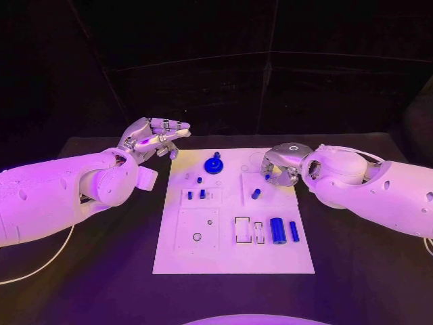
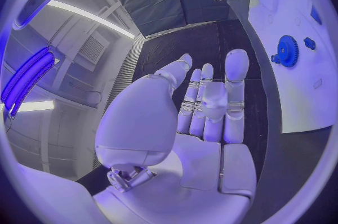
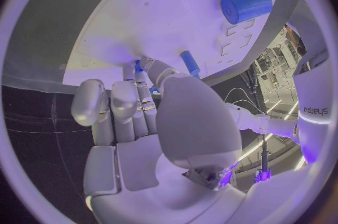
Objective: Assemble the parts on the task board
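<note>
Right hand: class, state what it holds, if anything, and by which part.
The right hand has its fingertips around a small blue part above the task board; whether it grips it, and by which end, cannot be told. The left hand holds nothing.

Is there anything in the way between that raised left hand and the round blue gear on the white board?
Nothing visible. The left hand is lifted off the board's far left corner, fingers partly closed, holding nothing. The blue gear stands on the task board beside it, with only bare board and open air between them.
</note>
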Robot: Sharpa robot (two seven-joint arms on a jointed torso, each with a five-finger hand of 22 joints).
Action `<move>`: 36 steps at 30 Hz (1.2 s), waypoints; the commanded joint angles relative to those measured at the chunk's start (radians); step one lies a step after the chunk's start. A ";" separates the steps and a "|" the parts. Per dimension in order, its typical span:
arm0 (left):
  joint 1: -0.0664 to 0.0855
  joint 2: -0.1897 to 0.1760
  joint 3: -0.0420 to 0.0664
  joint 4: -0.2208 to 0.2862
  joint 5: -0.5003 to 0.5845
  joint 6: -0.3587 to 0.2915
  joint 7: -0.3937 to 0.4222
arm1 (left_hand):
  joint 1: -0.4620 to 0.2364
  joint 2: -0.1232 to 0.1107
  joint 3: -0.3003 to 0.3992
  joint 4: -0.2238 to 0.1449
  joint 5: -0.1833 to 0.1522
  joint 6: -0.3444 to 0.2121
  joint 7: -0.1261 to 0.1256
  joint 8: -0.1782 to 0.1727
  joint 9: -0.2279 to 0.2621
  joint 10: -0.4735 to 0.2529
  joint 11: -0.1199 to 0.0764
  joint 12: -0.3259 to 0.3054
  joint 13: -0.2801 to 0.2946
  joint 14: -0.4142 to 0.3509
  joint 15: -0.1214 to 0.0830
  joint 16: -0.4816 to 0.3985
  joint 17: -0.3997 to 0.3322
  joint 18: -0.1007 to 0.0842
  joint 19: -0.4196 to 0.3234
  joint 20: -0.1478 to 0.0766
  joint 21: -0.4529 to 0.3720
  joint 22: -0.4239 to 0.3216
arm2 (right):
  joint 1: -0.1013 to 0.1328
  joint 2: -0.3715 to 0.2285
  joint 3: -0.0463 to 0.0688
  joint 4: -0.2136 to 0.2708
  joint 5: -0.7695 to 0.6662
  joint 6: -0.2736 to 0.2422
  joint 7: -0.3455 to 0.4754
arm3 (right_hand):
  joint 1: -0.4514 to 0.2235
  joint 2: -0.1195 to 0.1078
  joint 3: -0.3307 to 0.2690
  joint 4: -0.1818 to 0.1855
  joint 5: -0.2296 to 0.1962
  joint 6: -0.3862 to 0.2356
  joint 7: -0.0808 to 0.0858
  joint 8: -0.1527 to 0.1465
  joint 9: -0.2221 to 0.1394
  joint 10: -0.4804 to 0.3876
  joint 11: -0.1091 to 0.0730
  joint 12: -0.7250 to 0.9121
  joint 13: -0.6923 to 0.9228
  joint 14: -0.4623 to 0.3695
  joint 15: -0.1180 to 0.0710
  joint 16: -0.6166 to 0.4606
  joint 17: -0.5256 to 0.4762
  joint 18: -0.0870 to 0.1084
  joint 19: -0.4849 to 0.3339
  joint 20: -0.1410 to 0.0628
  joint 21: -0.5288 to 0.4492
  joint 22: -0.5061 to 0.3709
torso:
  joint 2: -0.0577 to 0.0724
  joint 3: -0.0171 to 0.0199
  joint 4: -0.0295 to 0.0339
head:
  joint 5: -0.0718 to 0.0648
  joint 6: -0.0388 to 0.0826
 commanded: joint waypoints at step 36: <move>0.001 -0.005 0.000 -0.004 0.008 0.014 -0.004 | 0.010 0.009 -0.001 -0.007 0.002 0.003 0.000 0.004 0.000 0.004 0.002 0.007 0.001 -0.006 0.002 -0.001 0.000 0.006 -0.007 -0.001 -0.005 -0.003 | -0.018 -0.039 -0.001 0.072 -0.056 -0.129 -0.046 | 0.025 0.047 0.100 -0.059 -0.078 0.087 -0.024 0.031 0.015 0.096 -0.025 0.031 0.009 0.028 -0.015 0.081 0.052 -0.039 0.079 -0.015 0.108 0.144 | -0.002 -0.0005 -0.0005 | -0.002 -0.005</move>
